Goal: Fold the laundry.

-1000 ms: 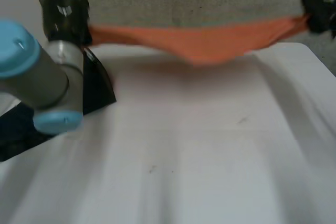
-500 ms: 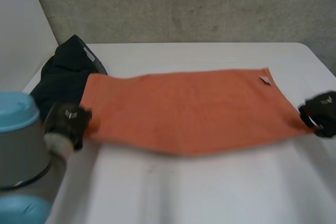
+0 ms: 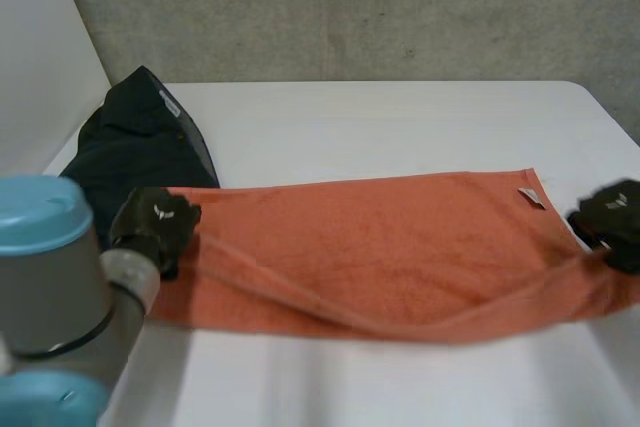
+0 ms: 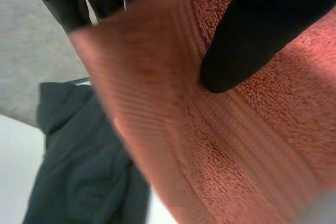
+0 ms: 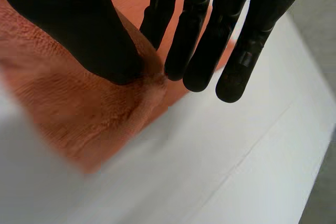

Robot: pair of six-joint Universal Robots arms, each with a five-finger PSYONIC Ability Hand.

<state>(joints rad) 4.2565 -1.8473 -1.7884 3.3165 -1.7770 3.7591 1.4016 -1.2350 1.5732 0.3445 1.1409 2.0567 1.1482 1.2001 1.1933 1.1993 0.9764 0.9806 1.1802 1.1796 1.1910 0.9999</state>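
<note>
I am watching the orange towel lying stretched across the worktop, left hand pinching its end beside the dark garment, right hand pinching the opposite end; I am judging folding barely started, with the garment untouched.

Head camera overlooks the table; both wrist cameras, seemingly close, share the towel.
</note>
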